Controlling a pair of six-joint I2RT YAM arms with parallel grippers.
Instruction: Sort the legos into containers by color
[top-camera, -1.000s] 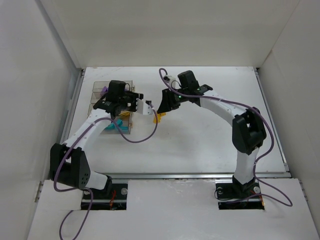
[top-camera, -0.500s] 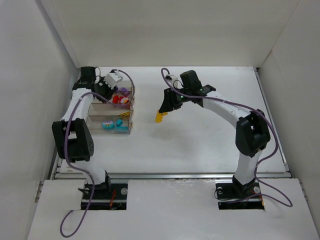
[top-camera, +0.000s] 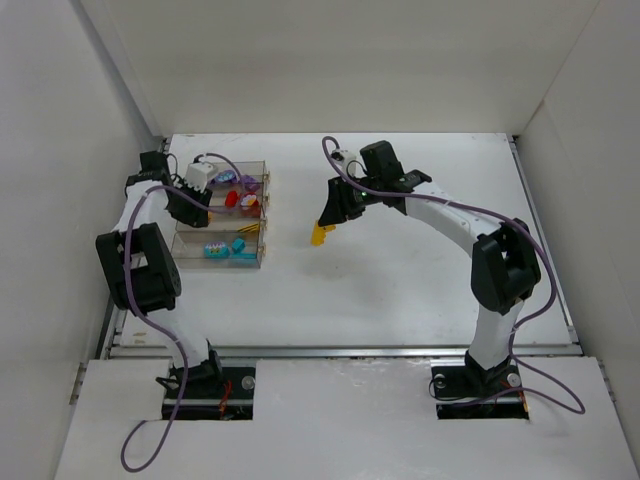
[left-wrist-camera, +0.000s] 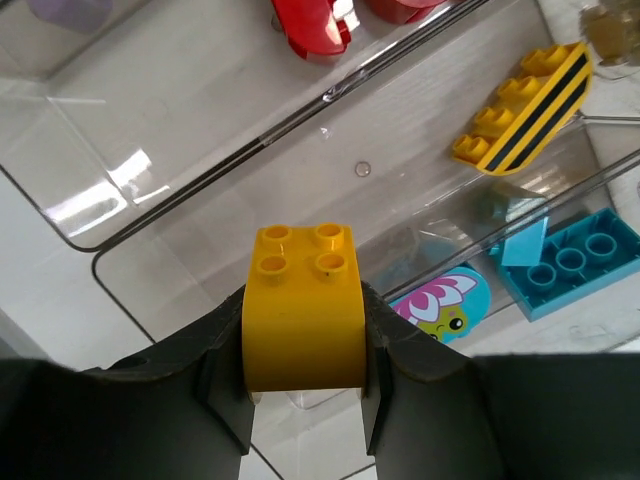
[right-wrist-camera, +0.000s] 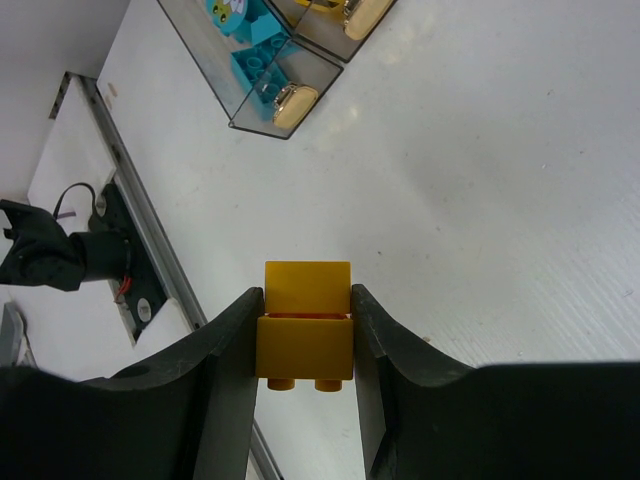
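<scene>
Yellow plastic filled both of your claws at this moment. Your left claw (left-wrist-camera: 303, 345) was pinching a yellow brick (left-wrist-camera: 300, 290) by its 2 flat sides, with its 4 studs pointing toward the wrist. It hung above the row of clear bins (top-camera: 262, 215), over the compartment where a striped yellow brick (left-wrist-camera: 520, 110) already lay. Red bricks (left-wrist-camera: 312, 22) sat in the neighbouring compartment on one side. A cyan brick (left-wrist-camera: 565, 265) and a flower-printed piece (left-wrist-camera: 445, 300) sat in the compartment on the other side.

Your right claw (right-wrist-camera: 305, 345) was clamped on a second yellow brick (right-wrist-camera: 305, 300), studs toward the wrist, well apart from the bins over the bare worktop (right-wrist-camera: 480, 200). That brick hung clear of the surface.

These bricks looked hard, stiff and light, with glossy sides that could slide under a loose grip. You were probably right to take them across 2 opposite flat faces, since the studs or a rounded edge would give the pads little to bite on. They did not look fragile, so a short drop should do no harm. A light brick may bounce, though, so I would have you let go low inside the walls of the yellow compartment.
</scene>
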